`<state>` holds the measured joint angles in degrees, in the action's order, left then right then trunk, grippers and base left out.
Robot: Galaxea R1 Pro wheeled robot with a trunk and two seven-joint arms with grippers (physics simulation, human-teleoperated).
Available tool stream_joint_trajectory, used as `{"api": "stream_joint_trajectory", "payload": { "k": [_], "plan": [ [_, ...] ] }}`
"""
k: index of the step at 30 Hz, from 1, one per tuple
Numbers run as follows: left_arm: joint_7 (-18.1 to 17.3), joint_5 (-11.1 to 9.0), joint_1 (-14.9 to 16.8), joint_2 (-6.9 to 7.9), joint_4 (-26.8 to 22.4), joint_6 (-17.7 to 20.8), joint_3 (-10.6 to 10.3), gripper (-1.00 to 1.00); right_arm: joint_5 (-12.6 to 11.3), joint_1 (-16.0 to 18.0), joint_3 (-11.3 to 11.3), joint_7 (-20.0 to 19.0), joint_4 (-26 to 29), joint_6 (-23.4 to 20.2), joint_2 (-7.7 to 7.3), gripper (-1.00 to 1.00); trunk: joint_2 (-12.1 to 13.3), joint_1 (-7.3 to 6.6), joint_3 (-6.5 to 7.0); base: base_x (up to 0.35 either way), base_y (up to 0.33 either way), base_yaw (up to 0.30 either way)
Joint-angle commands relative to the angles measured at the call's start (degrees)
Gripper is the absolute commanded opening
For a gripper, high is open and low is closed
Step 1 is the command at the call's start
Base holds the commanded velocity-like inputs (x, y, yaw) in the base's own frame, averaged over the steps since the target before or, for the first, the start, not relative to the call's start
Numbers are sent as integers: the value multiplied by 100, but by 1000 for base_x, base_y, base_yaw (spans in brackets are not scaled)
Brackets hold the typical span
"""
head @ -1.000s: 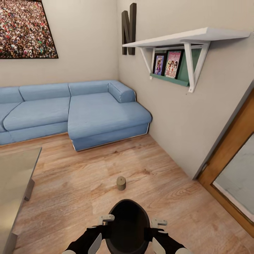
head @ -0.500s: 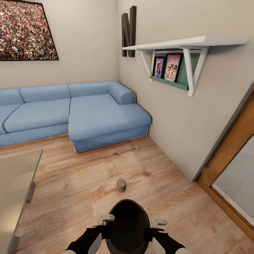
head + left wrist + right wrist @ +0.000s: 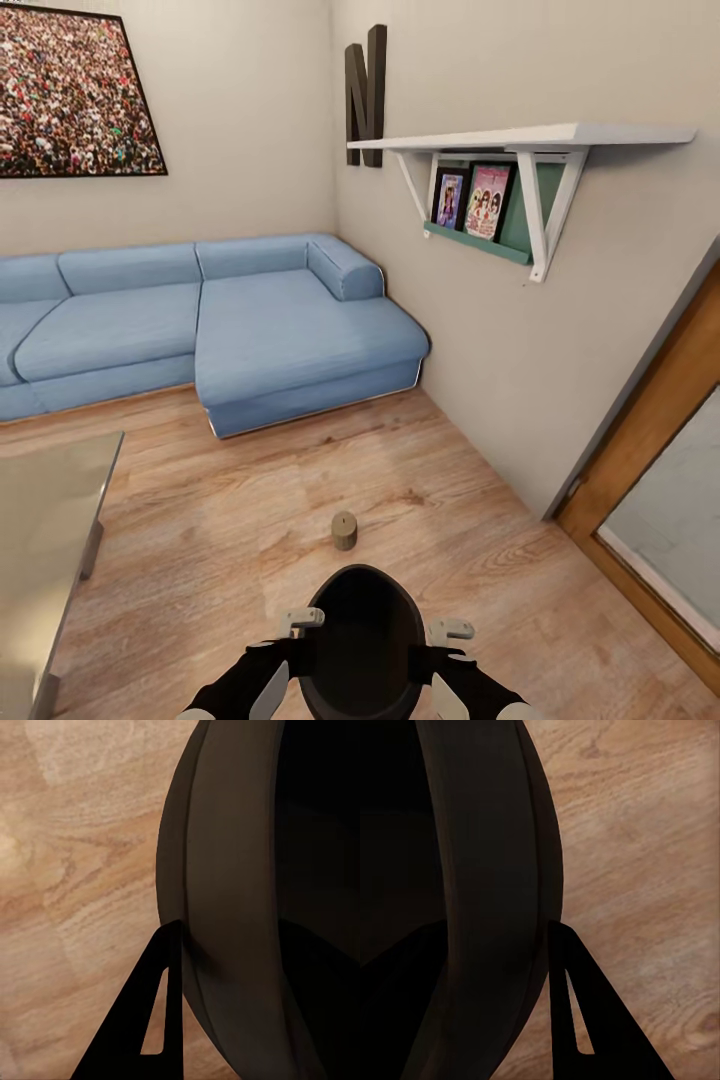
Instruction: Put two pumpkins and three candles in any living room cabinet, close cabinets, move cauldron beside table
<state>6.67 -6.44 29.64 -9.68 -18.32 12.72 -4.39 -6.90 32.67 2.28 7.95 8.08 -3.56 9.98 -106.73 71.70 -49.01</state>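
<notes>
I hold the black cauldron (image 3: 362, 640) low in front of my trunk, above the wood floor. My left gripper (image 3: 297, 662) is shut on its left rim and my right gripper (image 3: 428, 664) on its right rim. In each wrist view a dark outer finger (image 3: 160, 1012) (image 3: 572, 1005) presses against the cauldron wall (image 3: 225, 907) (image 3: 487, 892); the inner fingers are lost in the dark interior. A small stubby candle (image 3: 344, 530) stands on the floor just ahead of the cauldron. The glass-topped table (image 3: 45, 520) reaches in from the left edge.
A blue corner sofa (image 3: 200, 320) fills the far left corner. A white wall shelf (image 3: 520, 140) with framed pictures hangs on the right wall. A wooden door frame (image 3: 650, 460) stands at the right. Open floor lies between table, sofa and wall.
The whole picture has slid slightly down, so the camera has moved. The cauldron and both grippers keep the same hold and place in the view.
</notes>
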Motion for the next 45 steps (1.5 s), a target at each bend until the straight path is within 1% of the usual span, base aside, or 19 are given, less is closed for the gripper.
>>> {"api": "stream_joint_trajectory", "payload": {
  "k": [1, 18, 45],
  "plan": [
    [19, -200, -2, 1, 4, 29, -88, -100, -70, 2, 63, -154, 54, -31, 2, -100, -1, -2, -4, 0, 0, 0],
    [19, -200, -2, 1, 4, 29, -88, -100, -75, 2, 63, -154, 54, -38, 2, -100, -1, -2, -4, -20, 0, 0],
    [19, -200, -2, 1, 4, 29, -88, -100, -75, 2, 63, -154, 54, -37, 2, -100, -1, -2, -4, -264, 0, 0]
  ]
}}
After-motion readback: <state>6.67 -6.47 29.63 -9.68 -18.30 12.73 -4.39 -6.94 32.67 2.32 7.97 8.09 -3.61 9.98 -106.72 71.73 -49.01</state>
